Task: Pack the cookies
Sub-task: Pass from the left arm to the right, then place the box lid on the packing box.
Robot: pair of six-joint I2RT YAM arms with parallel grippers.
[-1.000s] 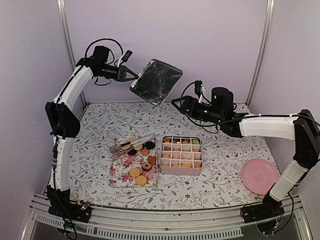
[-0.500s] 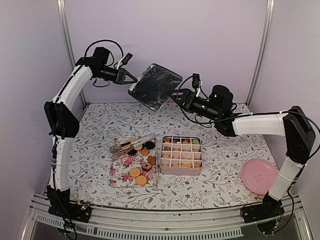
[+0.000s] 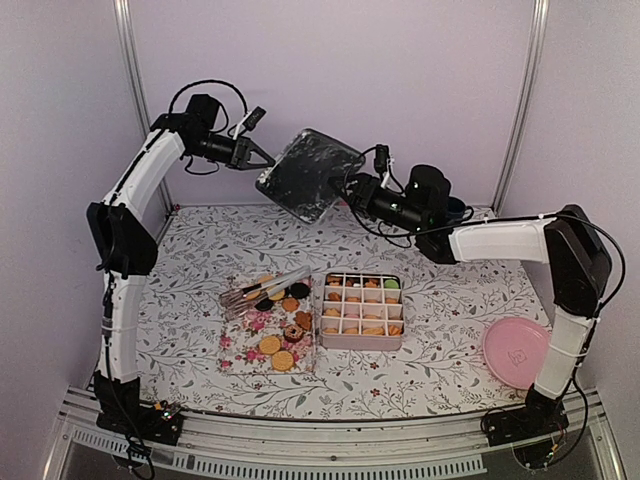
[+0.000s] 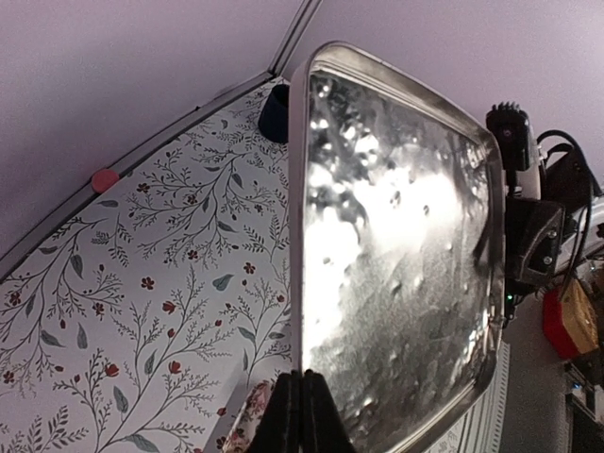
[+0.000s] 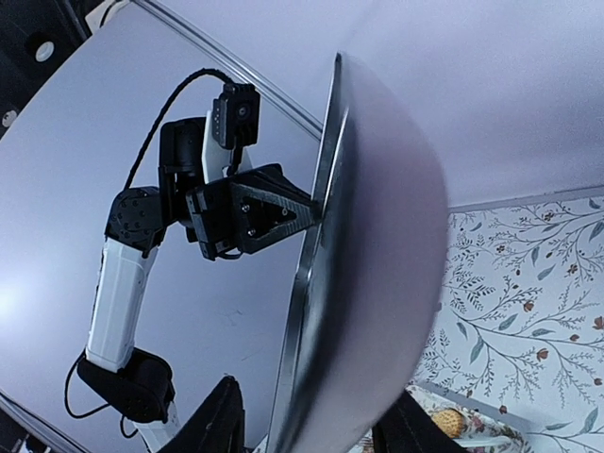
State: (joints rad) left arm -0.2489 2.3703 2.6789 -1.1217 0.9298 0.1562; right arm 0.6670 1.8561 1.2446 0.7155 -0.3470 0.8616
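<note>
**Lid held up between both arms, cookies below**

The left gripper is clamped tight on one edge of the metal lid. It holds the lid high above and behind the divided box, probably for a hand-over. The right gripper straddles the opposite edge, jaws part-open, with no visible grip. Loose cookies lie just left of the box on a floral mat; others fill its compartments.
</note>
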